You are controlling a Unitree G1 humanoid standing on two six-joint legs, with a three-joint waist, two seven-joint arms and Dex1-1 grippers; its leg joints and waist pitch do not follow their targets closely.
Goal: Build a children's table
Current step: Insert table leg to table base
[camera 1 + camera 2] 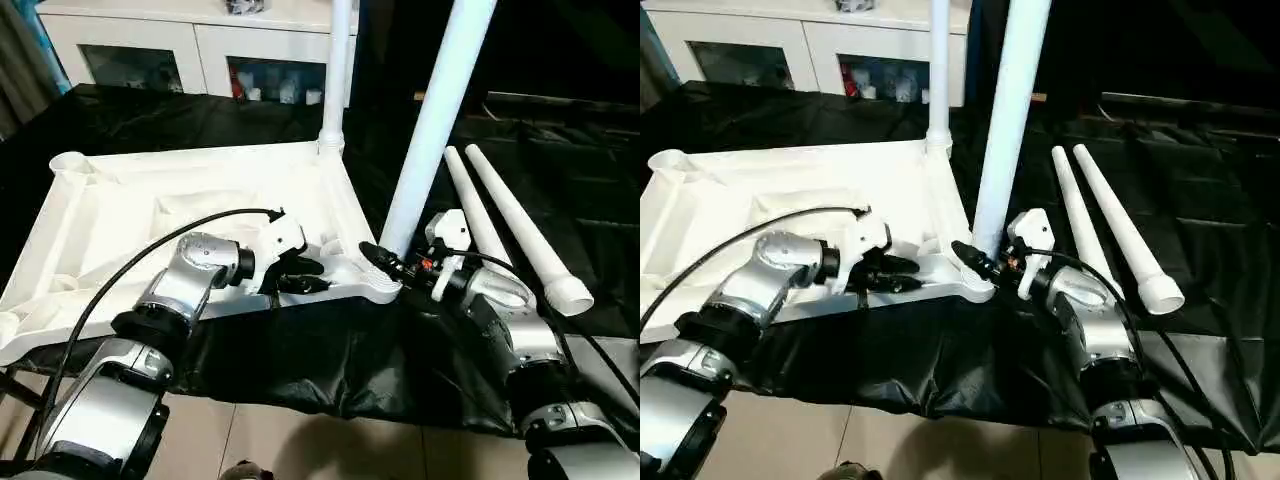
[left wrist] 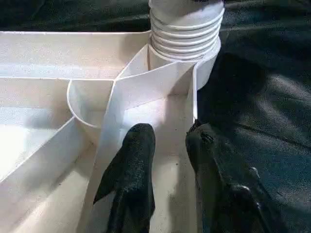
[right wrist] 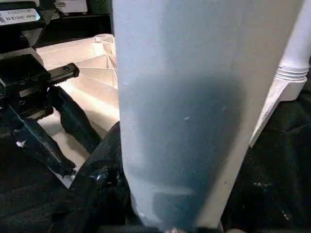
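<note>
Our left gripper (image 1: 312, 272) is open astride the tabletop (image 1: 120, 215) rim, one finger either side. Our right gripper (image 1: 385, 258) is clamped on the leg (image 1: 432, 120) standing in the corner socket (image 1: 385, 290) just ahead.

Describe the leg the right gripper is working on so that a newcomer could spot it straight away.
Start at the white tabletop lying underside up on the black cloth. At its near corner on the robot's right, a long white tube leg stands tilted, its foot in the corner socket, with the right gripper at its base. Unlike the upright leg at the far corner and the two legs lying on the cloth, this one leans.
</note>
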